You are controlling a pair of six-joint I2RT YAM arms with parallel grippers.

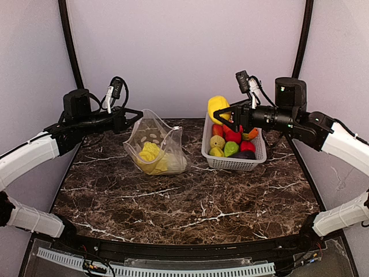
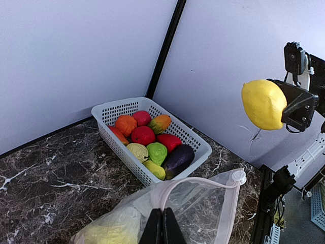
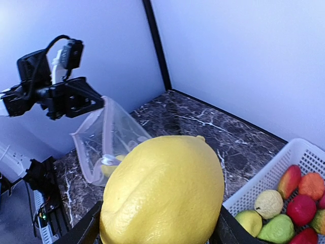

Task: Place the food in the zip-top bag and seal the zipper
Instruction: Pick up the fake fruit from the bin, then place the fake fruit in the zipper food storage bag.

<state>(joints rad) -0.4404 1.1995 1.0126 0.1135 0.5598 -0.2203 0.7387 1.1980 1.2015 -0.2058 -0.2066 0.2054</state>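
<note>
From above, we see the left gripper (image 1: 136,114) shut tight on the far left corner of the bag (image 1: 164,141), lifting that edge so the mouth gapes upward while the bottom rests on the table (image 1: 173,199). A yellow piece (image 1: 151,157) already lies inside the bag. Just right of the bag stands the basket (image 1: 233,163), holding the rest of the food (image 1: 232,137) in red, green, yellow and orange. The right gripper (image 1: 226,113) hangs over the basket's far left corner, its fingers spread around a lemon (image 1: 217,105) and clamped on it, clear of the other pieces. From the left wrist, we see the two fingers pressed together at the bottom edge with the bag's rim pinched between them. The zipper (image 2: 199,182) curves away from them as a pale pinkish strip, unsealed, and the yellow piece shows through the plastic at lower left. Beyond the bag sits the basket, an eggplant (image 2: 177,158) in its near corner, and the lemon hangs in the air at the right in the other gripper. From the right wrist, the lemon fills the lower middle, gripped from both sides by the dark fingers. Behind it the left gripper holds the bag open, and the basket corner shows at lower right.
</note>
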